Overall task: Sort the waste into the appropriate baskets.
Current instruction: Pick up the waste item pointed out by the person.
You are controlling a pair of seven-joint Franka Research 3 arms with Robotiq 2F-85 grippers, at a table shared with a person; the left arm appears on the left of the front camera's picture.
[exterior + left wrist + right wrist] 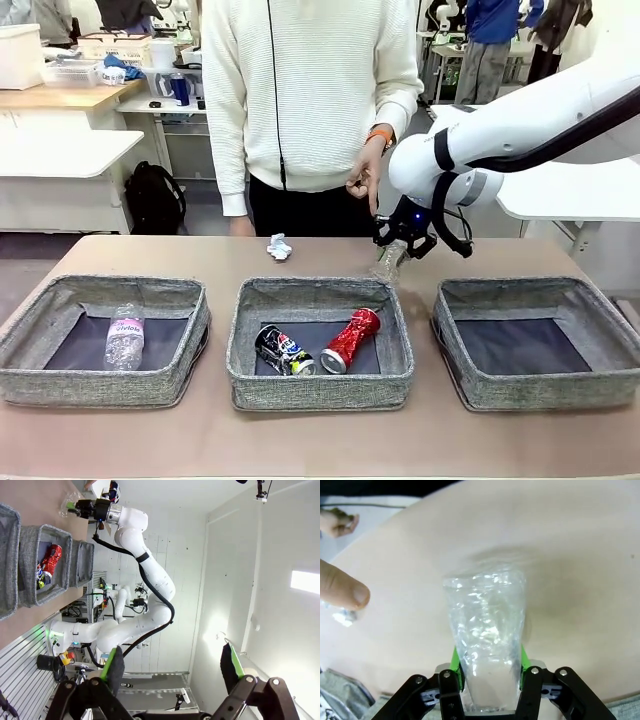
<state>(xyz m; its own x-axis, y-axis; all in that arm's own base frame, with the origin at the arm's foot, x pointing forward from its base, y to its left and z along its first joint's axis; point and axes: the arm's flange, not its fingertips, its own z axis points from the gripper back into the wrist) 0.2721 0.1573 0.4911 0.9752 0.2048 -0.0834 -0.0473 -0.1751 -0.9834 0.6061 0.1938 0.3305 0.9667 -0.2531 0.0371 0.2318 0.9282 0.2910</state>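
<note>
Clamping the crinkled clear plastic cup (487,630) between its green pads (455,661), the right gripper (404,243) hangs right of centre in the front view. It is over the tan table (200,440), just behind the middle grey woven fabric basket (320,291), and the cup's wider end slants down toward the tabletop. That basket holds the crushed dark can (283,350) and the crushed red can (350,340) side by side. At lower left, another grey basket (110,291) holds the clear plastic bottle (125,336); the one at lower right (540,290) shows bare floor. A crumpled white paper wad (279,247) lies on the table at centre, near the person's hand (365,180). The left gripper (172,665) stands spread wide with nothing between its fingers, at the bottom of its wrist view.
</note>
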